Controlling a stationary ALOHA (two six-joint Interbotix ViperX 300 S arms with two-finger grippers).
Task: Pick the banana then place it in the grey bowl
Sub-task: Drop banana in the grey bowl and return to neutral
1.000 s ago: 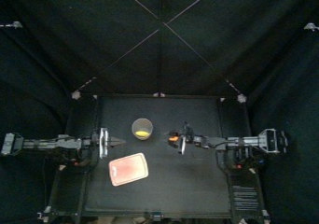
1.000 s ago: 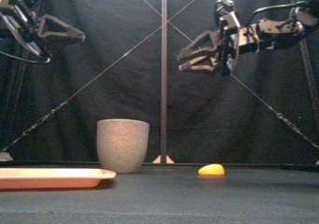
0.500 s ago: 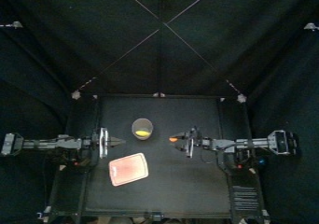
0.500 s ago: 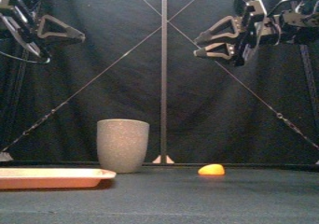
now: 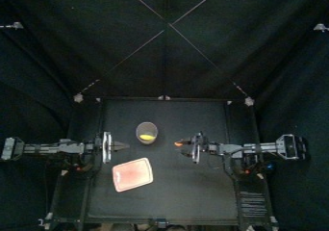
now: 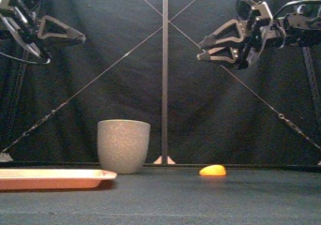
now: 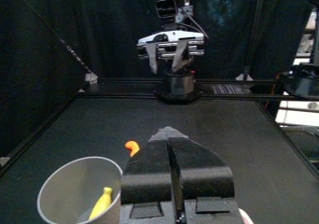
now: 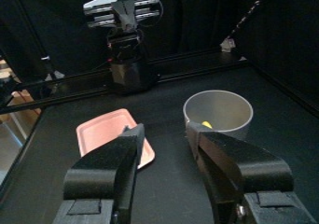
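Observation:
The tall grey speckled cup (image 5: 149, 132) stands at mid-table, and the yellow banana (image 5: 150, 137) lies inside it. The left wrist view shows the banana (image 7: 103, 203) leaning against the cup's (image 7: 75, 186) inner wall; the right wrist view shows the banana (image 8: 206, 126) in the cup (image 8: 218, 112) too. My right gripper (image 6: 230, 44) hangs open and empty, high above the table to the right of the cup (image 6: 123, 145). My left gripper (image 7: 169, 134) is shut on nothing and rests high at the left (image 6: 53, 28).
A small orange toy (image 6: 213, 171) lies on the table right of the cup, also visible from above (image 5: 179, 141). The flat pink tray (image 5: 133, 175) sits near the front left (image 6: 51, 178), with nothing on it.
My right gripper has pulled back to the right and a little higher, away from the cup, staying open. The left arm, cup and banana have not moved.

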